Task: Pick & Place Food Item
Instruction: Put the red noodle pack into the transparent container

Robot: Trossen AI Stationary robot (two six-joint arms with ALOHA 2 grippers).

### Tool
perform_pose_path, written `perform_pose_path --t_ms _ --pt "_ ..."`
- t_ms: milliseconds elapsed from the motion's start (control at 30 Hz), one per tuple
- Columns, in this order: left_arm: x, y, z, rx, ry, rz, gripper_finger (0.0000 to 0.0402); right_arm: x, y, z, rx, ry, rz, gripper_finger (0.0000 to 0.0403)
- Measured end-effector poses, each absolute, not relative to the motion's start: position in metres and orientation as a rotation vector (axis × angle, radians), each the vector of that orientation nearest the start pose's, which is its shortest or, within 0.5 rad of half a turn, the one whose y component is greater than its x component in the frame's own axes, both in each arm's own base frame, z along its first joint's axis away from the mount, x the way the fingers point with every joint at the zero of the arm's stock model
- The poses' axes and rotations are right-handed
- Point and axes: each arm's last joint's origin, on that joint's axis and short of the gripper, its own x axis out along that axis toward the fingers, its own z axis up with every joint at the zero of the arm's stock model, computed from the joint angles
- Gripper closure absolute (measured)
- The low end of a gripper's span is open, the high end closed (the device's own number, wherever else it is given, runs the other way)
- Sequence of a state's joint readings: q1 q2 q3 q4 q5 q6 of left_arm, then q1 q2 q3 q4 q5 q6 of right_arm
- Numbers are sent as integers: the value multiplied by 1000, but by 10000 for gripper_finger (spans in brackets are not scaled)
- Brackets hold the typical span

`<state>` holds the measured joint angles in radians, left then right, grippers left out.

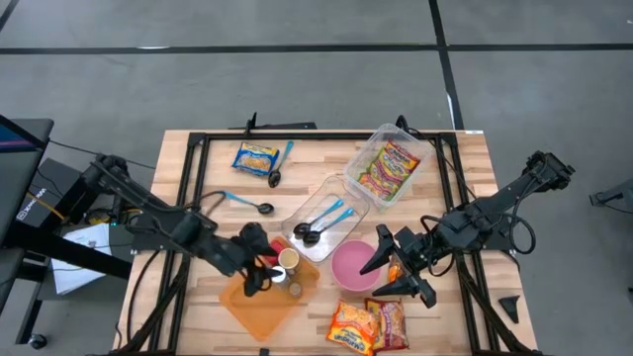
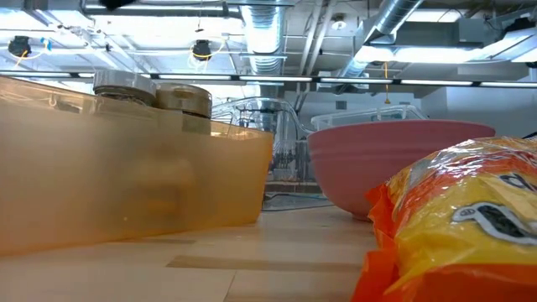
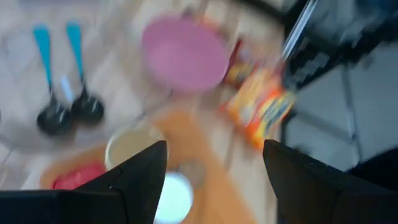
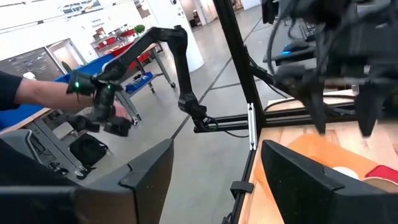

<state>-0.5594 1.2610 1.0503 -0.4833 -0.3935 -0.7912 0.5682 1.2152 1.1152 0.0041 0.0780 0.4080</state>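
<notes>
An orange tray (image 1: 259, 309) lies near the table's front edge. In it stand a beige-topped can (image 3: 132, 146) and a white-lidded can (image 3: 175, 194), beside something red (image 3: 77, 177). My left gripper (image 3: 214, 149) hangs open over the tray's far part (image 1: 261, 275), slanting down, with nothing between its fingers. A pink bowl (image 1: 353, 265) stands to the tray's right. Orange snack packets (image 1: 371, 326) lie at the front edge. My right gripper (image 1: 376, 280) is open and level, just right of the bowl, and holds nothing.
A clear box with black spoons (image 1: 322, 223) and a clear box with noodle packets (image 1: 388, 168) sit behind the bowl. A yellow packet (image 1: 255, 158) and a blue-handled spoon (image 1: 247, 203) lie far left. A person's arm (image 4: 37, 90) shows beyond the table.
</notes>
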Motion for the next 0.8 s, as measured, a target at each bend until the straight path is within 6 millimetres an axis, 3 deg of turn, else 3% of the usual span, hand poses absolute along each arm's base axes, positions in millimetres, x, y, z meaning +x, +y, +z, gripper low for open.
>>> perform_pose_path --t_ms 233,800 --pt "231 -128 324 -428 431 82 143 232 146 377 369 188 464 163" --pt "234 -130 327 -447 394 71 143 231 148 377 370 190 473 163"
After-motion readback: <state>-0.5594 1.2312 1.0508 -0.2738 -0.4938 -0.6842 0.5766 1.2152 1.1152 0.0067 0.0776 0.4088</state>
